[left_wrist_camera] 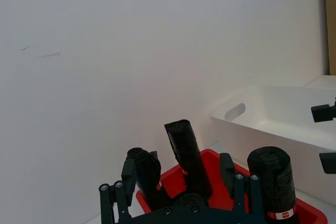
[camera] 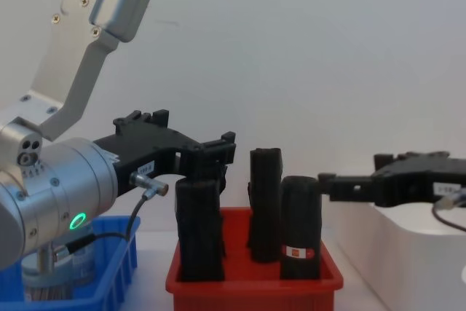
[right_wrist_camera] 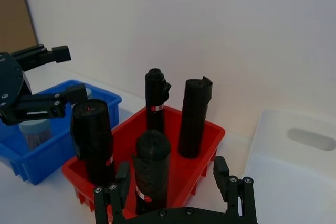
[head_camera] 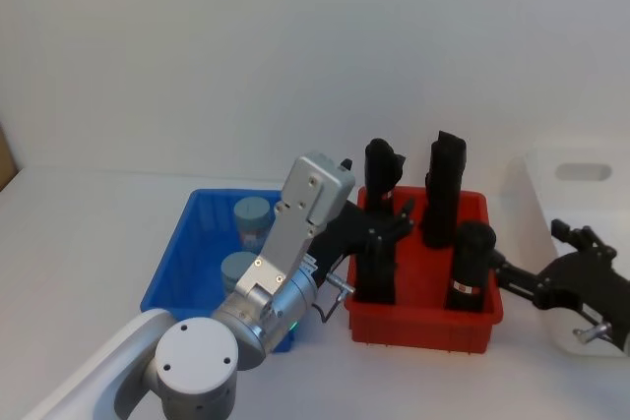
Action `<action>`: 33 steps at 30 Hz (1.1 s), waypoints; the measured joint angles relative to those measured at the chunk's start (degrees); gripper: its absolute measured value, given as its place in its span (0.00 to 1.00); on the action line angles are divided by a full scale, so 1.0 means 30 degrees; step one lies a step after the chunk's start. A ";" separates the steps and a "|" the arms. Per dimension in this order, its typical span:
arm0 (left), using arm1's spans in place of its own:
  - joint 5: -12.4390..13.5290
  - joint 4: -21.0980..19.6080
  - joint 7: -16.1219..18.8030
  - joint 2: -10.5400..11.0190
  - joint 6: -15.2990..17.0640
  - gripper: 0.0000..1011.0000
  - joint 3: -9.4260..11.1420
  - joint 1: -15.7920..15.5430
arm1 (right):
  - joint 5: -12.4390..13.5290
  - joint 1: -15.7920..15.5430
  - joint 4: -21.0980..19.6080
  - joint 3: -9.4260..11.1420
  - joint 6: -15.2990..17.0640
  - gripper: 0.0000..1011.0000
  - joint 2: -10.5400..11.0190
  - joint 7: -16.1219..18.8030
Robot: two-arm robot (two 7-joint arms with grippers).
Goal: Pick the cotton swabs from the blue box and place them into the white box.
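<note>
"Where are the cotton swabs (head_camera: 253,219)?"

"Two tubs sit in the blue box (head_camera: 169,261), just left of the red bin (head_camera: 423,327). The white box (head_camera: 581,199) is just right of the red bin."

"And the left gripper (left_wrist_camera: 176,169)?"

"It hangs up high at the left side of the red bin. Its fingers are wide and hold nothing. The right gripper (right_wrist_camera: 171,167) hangs at the right side of the red bin, wide and empty too."

"So what is the good way?"

"I think the left one should go left, away from the red bin. It should keep high so it does not bump the black rolls (head_camera: 441,189). Then it should come straight down over one tub, put a finger on each side of the lid, and squeeze softly."
</note>
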 joint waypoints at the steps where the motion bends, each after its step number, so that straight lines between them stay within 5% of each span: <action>1: -0.0001 0.0000 0.0000 -0.0001 0.0000 0.99 -0.0001 0.0001 | -0.0151 0.0156 0.0133 -0.0065 0.0249 0.99 -0.0074 0.0141; 16: 0.0000 -0.0001 0.0000 -0.0001 0.0000 0.99 -0.0001 0.0000 | -0.1463 0.1263 0.1689 -0.0878 0.1000 0.99 -0.1045 0.0616; 33: 0.0000 0.0000 0.0000 -0.0001 0.0000 0.99 -0.0001 0.0000 | -0.2090 0.2168 0.3869 -0.1601 0.0574 0.99 -0.2304 -0.0396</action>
